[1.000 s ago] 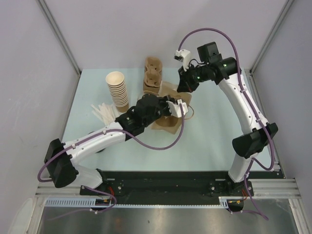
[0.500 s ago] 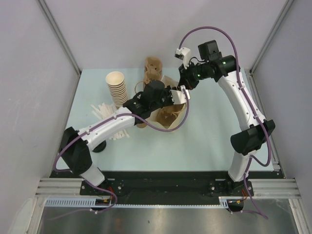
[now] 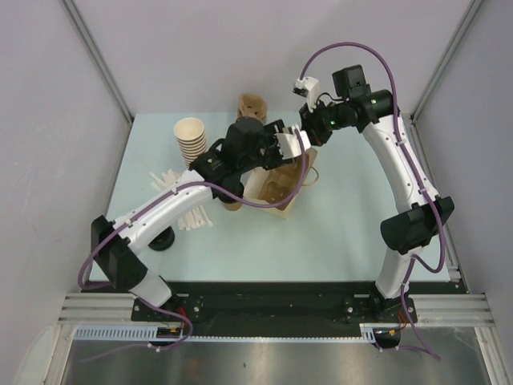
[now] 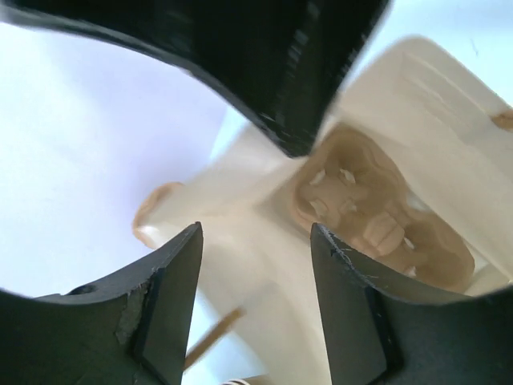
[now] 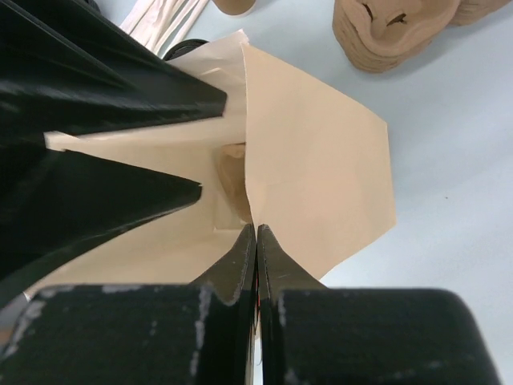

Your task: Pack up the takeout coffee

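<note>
Brown paper bag [image 5: 321, 176] sits mid-table with its mouth open. On my right wrist view the right gripper [image 5: 256, 241] is pinched fully closed on the bag's rim. The left gripper [image 4: 255, 241] hangs over the mouth, jaws well apart with nothing between them. Below it I see a pulp cup carrier [image 4: 369, 216] inside the bag. Of the takeout coffee [image 3: 232, 203] I see only a brown cup half hidden under the left forearm, on the table just left of the bag. Can't tell the lid. The cup stack [image 3: 192, 144] is farther left and the spare carriers [image 3: 251, 108] are behind the bag.
</note>
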Tool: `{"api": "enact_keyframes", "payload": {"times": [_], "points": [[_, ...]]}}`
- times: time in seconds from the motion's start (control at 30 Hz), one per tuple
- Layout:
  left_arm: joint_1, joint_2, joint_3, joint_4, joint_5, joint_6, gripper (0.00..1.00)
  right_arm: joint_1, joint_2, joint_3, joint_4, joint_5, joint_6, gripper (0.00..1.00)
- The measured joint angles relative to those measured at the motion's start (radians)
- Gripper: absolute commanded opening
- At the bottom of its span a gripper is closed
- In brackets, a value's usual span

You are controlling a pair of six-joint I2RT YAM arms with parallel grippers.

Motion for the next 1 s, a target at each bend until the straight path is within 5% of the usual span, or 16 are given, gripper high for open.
{"api": "enact_keyframes", "payload": {"times": [0.7, 1.0], "points": [[-0.008, -0.253, 0.218, -0.147, 0.151, -0.223, 0.69, -0.121, 0.001, 0.024, -0.117, -0.094, 0.074, 0.0], [-0.002, -0.286, 0.183, -0.289, 0.129, -0.378, 0.76, -0.246, -0.007, -0.199, -0.081, -0.13, 0.182, 0.0]]}}
